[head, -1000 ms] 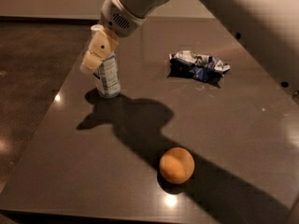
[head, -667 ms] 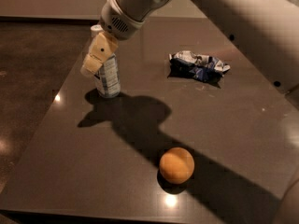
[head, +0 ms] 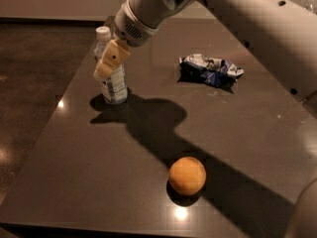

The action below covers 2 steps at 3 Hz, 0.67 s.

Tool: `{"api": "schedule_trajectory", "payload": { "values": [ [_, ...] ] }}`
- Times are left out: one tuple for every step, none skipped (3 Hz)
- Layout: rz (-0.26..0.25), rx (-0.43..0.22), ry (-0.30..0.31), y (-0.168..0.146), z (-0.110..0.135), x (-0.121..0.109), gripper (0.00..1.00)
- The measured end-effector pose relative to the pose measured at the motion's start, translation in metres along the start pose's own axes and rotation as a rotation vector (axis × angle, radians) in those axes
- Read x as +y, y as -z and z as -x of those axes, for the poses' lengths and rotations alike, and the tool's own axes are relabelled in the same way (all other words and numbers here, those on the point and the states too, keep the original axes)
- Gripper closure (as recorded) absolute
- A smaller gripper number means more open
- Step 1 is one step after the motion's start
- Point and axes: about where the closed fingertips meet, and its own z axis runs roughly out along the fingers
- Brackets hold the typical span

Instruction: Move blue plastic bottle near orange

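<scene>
1. The gripper [head: 108, 66] is at the far left of the table [head: 89, 172], right at the bottle [head: 116, 87], with its pale beige end lying across the front of the bottle's upper half.
2. How far open the gripper is cannot be told from this view, and neither can whether it has hold of the bottle. It overlaps the bottle and looks to be touching it.
3. The bottle stands upright on the table. Its white cap [head: 103, 32] shows just above and to the left of the gripper, and its printed label shows below it.
4. The arm [head: 208, 1] reaches in from the upper right, slanting down to the left towards the bottle. It casts a broad dark shadow across the middle of the table.
5. The orange [head: 187, 175] sits near the front edge, right of centre and well apart from the bottle.
6. A crumpled blue-and-white snack bag [head: 210, 69] lies at the far right of the table, apart from both the bottle and the orange.
</scene>
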Motion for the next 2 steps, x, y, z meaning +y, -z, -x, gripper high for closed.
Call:
{"api": "schedule_trajectory", "payload": {
  "values": [
    [-0.001, -0.033, -0.002, 0.011, 0.002, 0.001, 0.49],
    [0.0, -0.062, 0.007, 0.021, 0.006, 0.005, 0.71]
  ]
}}
